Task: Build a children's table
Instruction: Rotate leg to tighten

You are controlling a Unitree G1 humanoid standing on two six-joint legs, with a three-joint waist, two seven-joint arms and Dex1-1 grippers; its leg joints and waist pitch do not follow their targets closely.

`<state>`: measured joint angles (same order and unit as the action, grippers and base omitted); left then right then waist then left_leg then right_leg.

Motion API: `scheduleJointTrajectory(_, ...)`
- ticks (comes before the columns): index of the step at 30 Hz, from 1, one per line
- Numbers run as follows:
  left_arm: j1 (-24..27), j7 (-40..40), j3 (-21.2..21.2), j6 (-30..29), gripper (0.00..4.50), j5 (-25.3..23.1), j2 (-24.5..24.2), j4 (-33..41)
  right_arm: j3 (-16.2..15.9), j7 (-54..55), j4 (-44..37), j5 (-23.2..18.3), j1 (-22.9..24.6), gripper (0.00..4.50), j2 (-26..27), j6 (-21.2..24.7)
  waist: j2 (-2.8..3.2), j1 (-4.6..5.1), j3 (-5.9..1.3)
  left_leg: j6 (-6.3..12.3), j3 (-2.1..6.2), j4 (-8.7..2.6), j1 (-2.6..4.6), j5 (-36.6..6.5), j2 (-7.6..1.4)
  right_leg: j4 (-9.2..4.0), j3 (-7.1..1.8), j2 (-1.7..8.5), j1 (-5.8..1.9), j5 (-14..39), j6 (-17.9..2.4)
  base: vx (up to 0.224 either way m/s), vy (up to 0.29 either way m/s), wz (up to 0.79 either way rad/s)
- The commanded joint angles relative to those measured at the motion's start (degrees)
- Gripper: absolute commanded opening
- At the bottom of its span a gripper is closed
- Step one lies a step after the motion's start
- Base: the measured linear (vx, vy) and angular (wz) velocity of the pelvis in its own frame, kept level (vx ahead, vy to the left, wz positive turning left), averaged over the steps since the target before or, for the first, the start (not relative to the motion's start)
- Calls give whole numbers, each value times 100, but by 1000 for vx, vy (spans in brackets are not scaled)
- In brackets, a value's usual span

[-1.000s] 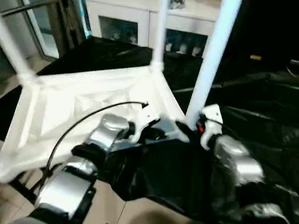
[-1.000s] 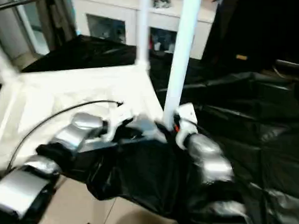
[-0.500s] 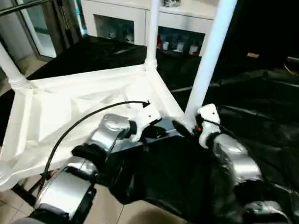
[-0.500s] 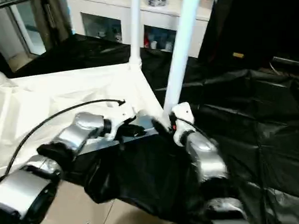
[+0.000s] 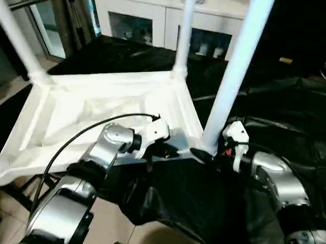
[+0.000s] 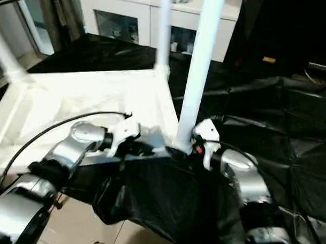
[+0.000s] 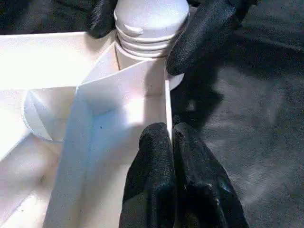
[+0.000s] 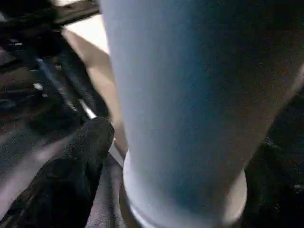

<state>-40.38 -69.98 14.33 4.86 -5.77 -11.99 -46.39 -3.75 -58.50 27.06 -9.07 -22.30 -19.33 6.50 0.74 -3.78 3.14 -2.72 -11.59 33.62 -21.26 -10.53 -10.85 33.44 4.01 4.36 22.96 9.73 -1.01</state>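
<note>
left eye view looks down on the tabletop [image 5: 104, 106], a white ribbed rectangle lying underside up across the centre and 9 o'clock part of the picture, resting partly on black sheeting [image 5: 292, 116] that covers the 3 o'clock side. three legs stand in its corner sockets: the near leg [image 5: 235, 65] rises from the corner at about 4 o'clock of the tabletop and runs off the top edge, the far leg [image 5: 184, 37] stands at the 1 o'clock corner, and a third leg [image 5: 16, 36] stands at the 10 o'clock corner. behind them, at 12 o'clock, is a white glass-fronted cabinet [image 5: 156, 22]. the left gripper [image 5: 161, 148] sits on the near rim of the tabletop, just at 9 o'clock of the near leg's base; in the left wrist view its two black fingers [image 7: 156, 166] are pressed together, closed on the thin white wall that leads to the socket. the right gripper [image 5: 207, 154] is at the foot of the near leg from the 3 o'clock side, its fingers spread wide on either side of the leg's ringed base [image 7: 151, 23], released rather than squeezing it; in the right wrist view one finger [image 8: 83, 152] lies just beside the leg [image 8: 190, 109].
</note>
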Motion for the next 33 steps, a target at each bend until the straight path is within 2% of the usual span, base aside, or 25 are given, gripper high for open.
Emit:
scheduleJointTrajectory(1,-38,-57,42,15,0,223,84,301,-293,-339,-181,-111,61,390,65,89,-81,-41,-375,528,116,-377,80,-1063,-314,-350,-263,453,-276,1285,-1400,0,0,0)
scheduleJointTrajectory(4,91,-145,41,-72,0,266,-46,533,-277,-449,-251,-183,92,390,37,203,-159,-61,-363,487,116,-380,83,-1031,-323,-351,-269,472,-259,1533,-1298,0,0,0)
scheduleJointTrajectory(5,118,-163,40,-96,0,279,-71,588,-276,-458,-269,-195,98,390,35,222,-150,-59,-361,473,113,-380,86,-1028,-317,-362,-272,466,-253,1575,-1271,0,0,0)
scheduleJointTrajectory(7,190,-239,2,-179,0,281,-167,685,-335,-604,-290,-203,55,358,-5,307,-259,-54,-362,479,105,-378,70,-956,-310,-349,-272,461,-261,1570,-1220,0,0,0)
scheduleJointTrajectory(10,189,-270,-36,-239,0,282,-216,699,-398,-719,-229,-164,-8,334,-52,320,-242,-70,-353,470,105,-367,81,-905,-309,-337,-285,462,-230,1595,-1189,0,0,0)
scheduleJointTrajectory(13,199,-293,-26,-306,0,311,-255,759,-382,-741,-168,-166,-53,313,-55,344,-295,-78,-349,450,102,-364,74,-895,-300,-330,-290,466,-235,1586,-1172,0,0,0)
scheduleJointTrajectory(16,263,-307,-15,-425,0,339,-285,921,-383,-709,-176,-200,-52,286,-24,399,-295,-77,-348,427,109,-363,78,-873,-307,-322,-294,476,-233,1632,-1160,0,0,0)
scheduleJointTrajectory(20,318,-331,-26,-546,0,370,-303,1054,-391,-628,-233,-226,-12,273,42,466,-323,-49,-344,435,109,-360,72,-793,-302,-302,-294,460,-238,1447,-1200,0,0,0)
scheduleJointTrajectory(22,315,-311,-41,-567,0,376,-298,1046,-371,-557,-245,-242,4,272,86,487,-313,-40,-345,460,107,-356,71,-762,-299,-291,-294,458,-240,1374,-1227,0,0,0)
scheduleJointTrajectory(23,245,18,-118,-649,0,322,-218,930,-264,-58,-264,-189,73,272,294,430,-341,-13,-291,468,100,-367,66,-812,-292,-314,-301,446,-211,1448,-1208,0,0,0)
scheduleJointTrajectory(24,226,144,-144,-694,0,304,-188,909,-222,131,-260,-162,93,272,369,395,-341,-13,-291,468,100,-367,66,-812,-292,-314,-301,446,-211,1448,-1208,0,0,0)
scheduleJointTrajectory(25,136,576,-216,-788,0,225,-66,787,-110,669,-210,-76,131,272,583,312,-326,35,-281,370,116,-384,81,-932,-283,-343,-307,460,-196,1678,-1154,0,0,0)
scheduleJointTrajectory(28,-7,1164,-292,-827,0,107,107,589,28,1442,-70,84,141,272,856,200,-344,82,-241,260,124,-395,109,-1153,-264,-410,-310,452,-168,2151,-1008,0,0,0)
scheduleJointTrajectory(29,-143,1633,-361,-864,0,50,289,431,136,2130,33,213,156,272,1147,122,-324,95,-215,200,128,-408,128,-1271,-274,-450,-321,457,-128,2352,-942,0,0,0)
scheduleJointTrajectory(30,-143,1633,-361,-864,0,50,289,431,136,2130,33,213,156,272,1147,122,-324,95,-215,200,128,-408,128,-1271,-274,-450,-321,457,-128,2352,-942,0,0,0)
scheduleJointTrajectory(31,-261,2016,-420,-894,0,32,476,278,194,2679,88,303,174,271,1458,9,-334,126,-191,119,147,-436,114,-1387,-264,-472,-314,452,-126,2530,-860,0,0,0)
scheduleJointTrajectory(33,-315,2331,-440,-895,0,-7,632,239,214,3198,80,418,189,270,1736,-25,-353,131,-188,114,154,-448,129,-1430,-268,-481,-324,454,-123,2521,-816,0,0,0)
